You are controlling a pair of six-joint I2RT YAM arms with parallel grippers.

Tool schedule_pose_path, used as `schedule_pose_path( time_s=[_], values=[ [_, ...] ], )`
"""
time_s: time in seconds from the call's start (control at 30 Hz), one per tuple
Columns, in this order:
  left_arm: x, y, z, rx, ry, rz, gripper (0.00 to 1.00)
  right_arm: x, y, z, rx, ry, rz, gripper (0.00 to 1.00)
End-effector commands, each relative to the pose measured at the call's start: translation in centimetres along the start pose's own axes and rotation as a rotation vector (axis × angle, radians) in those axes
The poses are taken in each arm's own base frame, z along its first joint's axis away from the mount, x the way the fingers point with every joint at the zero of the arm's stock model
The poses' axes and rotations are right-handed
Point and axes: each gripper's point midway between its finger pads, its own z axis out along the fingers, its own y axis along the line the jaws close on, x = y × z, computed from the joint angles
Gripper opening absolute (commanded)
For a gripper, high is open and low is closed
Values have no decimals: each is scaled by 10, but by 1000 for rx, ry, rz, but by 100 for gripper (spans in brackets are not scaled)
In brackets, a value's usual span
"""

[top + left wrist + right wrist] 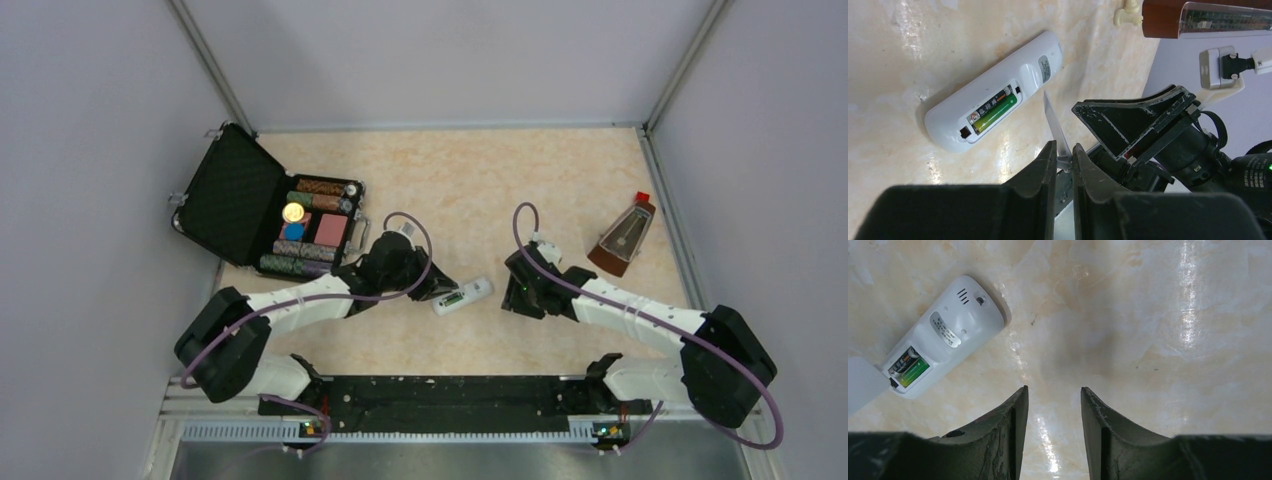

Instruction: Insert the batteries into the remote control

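The left arm reaches inward, low over the desk, its jaws pinched on a thin white cover. The right arm mirrors it, jaws parted, holding nothing.

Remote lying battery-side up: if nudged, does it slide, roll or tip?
Probably slides: the remote lies flat on the glossy table, rigid plastic shell. Its rounded edges may let it spin rather than travel straight. The batteries sit uncovered, the cover pinched in the left hand, so a tilt could spill them.

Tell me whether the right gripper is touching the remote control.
Apart. The right wrist view shows bare table between the open right gripper and the remote control.
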Motion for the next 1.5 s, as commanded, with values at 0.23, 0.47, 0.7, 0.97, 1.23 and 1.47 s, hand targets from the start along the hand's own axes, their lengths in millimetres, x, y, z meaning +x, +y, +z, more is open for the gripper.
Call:
schedule_pose_path(
  time_s=[0.23, 0.47, 0.7, 0.97, 1.23, 1.47],
  values=[
    [-4, 9, 15, -39, -7, -44, 0, -6, 0, 2, -6, -24, 36, 43],
    [-3, 10, 17, -41, 4, -53, 0, -6, -1, 3, -5, -21, 38, 43],
    [-1, 8, 19, -24, 12, -63, 0, -6, -1, 3, -5, -20, 38, 42],
    [-1, 15, 23, -38, 10, -71, 0, -7, -1, 3, -2, -25, 32, 42],
    [0, 20, 24, -51, 4, -86, 0, -5, -2, 5, 0, -18, 28, 42],
    [4, 25, 23, -75, 8, -103, 15, -5, -2, 5, -3, -17, 26, 43]
  ],
)
